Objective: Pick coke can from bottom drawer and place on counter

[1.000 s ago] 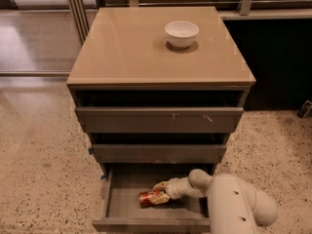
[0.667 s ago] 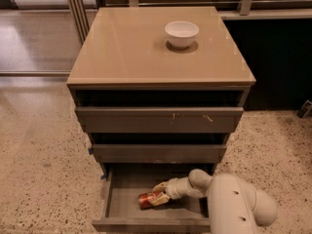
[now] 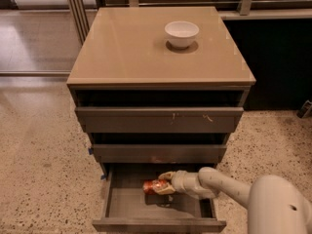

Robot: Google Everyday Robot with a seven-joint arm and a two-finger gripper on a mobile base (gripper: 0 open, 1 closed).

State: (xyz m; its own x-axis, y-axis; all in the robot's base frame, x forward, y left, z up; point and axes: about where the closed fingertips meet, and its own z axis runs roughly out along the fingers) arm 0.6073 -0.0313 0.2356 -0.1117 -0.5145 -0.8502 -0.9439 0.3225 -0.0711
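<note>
Red-orange with a silver end, one coke can [image 3: 151,186] is held on its side above the bottom drawer's tray, toward the far part of the tray and about midway across it. My one gripper [image 3: 163,184] reaches in from the near right. Its jaws pinch the can's right end, with one of my fingers [image 3: 167,175] on the far side and the other on the near side. A shadow lies on the grey tray under the can, and the can does not touch the tray.

I count three drawers. The bottom one is pulled well out toward the near side. The middle drawer [image 3: 158,153] and the scratched-front top drawer [image 3: 158,120] each stand out only a little. The middle front overhangs the far strip of the open tray, just above my wrist.

One counter [image 3: 122,52] tops the cabinet. It carries one white bowl [image 3: 181,33], right of centre toward the far edge and well apart from the can. Speckled floor [image 3: 44,179] surrounds the cabinet.
</note>
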